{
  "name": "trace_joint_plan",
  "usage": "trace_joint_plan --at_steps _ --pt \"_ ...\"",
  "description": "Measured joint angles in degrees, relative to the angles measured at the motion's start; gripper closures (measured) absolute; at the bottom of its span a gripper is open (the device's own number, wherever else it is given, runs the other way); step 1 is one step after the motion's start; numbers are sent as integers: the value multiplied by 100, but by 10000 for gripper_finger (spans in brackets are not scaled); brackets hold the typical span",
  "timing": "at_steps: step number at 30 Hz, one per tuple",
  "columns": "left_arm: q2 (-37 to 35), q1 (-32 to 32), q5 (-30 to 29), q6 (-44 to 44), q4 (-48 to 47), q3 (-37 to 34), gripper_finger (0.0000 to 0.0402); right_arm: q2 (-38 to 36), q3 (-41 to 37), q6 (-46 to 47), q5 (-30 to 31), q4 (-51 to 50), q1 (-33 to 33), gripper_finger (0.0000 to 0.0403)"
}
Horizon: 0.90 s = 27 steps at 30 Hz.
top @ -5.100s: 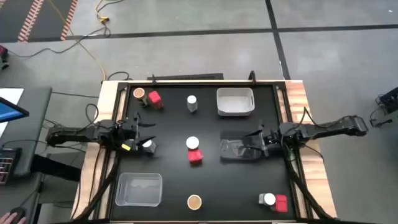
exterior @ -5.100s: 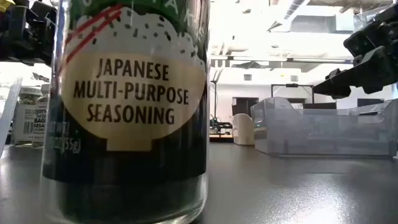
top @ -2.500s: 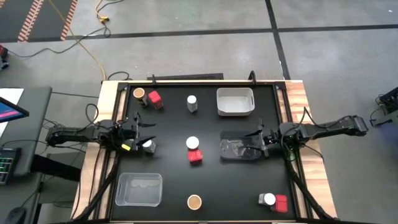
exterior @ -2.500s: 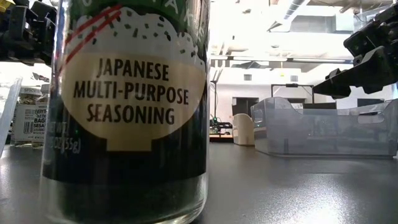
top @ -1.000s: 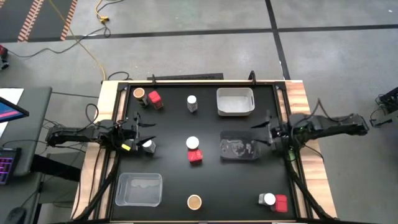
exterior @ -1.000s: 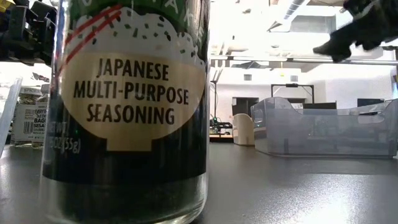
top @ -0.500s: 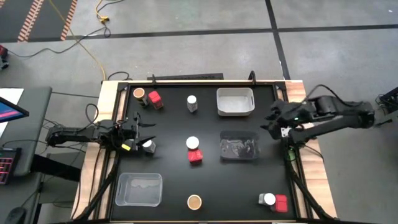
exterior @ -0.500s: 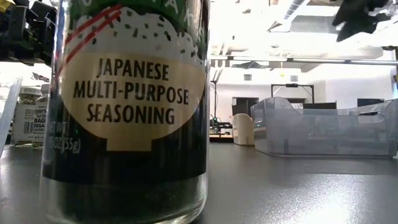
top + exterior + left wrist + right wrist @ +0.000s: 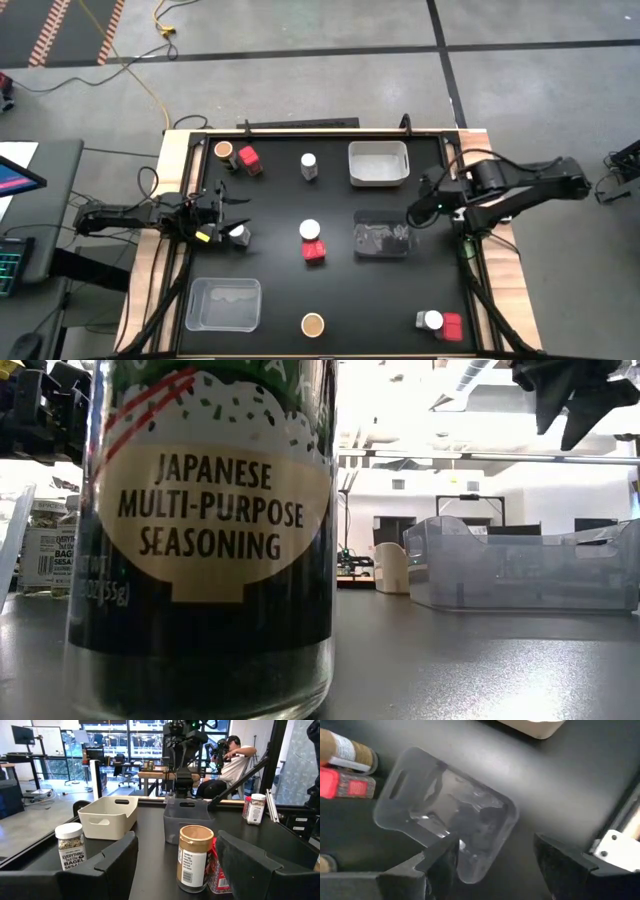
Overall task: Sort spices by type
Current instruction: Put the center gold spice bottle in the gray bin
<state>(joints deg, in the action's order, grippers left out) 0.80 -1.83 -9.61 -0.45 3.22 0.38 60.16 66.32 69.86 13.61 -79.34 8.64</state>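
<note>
Right gripper [image 9: 417, 211], fingers apart and empty, hovers above the clear tray [image 9: 382, 238] right of centre; left gripper [image 9: 229, 214], fingers parted, empty, sits beside a white-lidded jar [image 9: 239, 234]; spices scattered over table [image 9: 330, 290].

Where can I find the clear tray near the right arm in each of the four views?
High view: clear tray right of table centre.
Low view: tray at right, on the table.
Left wrist view: tray at centre, farther off.
Right wrist view: tray at centre, from above.
Shared landmark: white tray beside it.
</note>
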Motion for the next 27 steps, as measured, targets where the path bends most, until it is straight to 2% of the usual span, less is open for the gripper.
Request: trace_joint_plan --at_steps 4,9,14,18,21,24,27 --pt "0 -2 0 2 0 0 146 170 0 -427 0 529 -8 120" --pt "-1 -2 -1 1 0 0 146 421 0 -1424 -3 1988 -142 120" --pt "0 -2 -2 2 0 0 146 912 2 -2746 -45 3462 -335 120" --pt "0 -1 -2 1 0 0 146 1458 75 -3910 -417 4550 -407 120" --pt "1 -2 -1 1 0 0 146 2015 477 -4720 -484 4756 -402 120" --pt "2 -2 0 2 0 0 146 2621 1105 -5517 -499 4594 -363 120" --pt "2 -1 -1 1 0 0 146 3193 1760 -6198 -790 4344 -353 120"
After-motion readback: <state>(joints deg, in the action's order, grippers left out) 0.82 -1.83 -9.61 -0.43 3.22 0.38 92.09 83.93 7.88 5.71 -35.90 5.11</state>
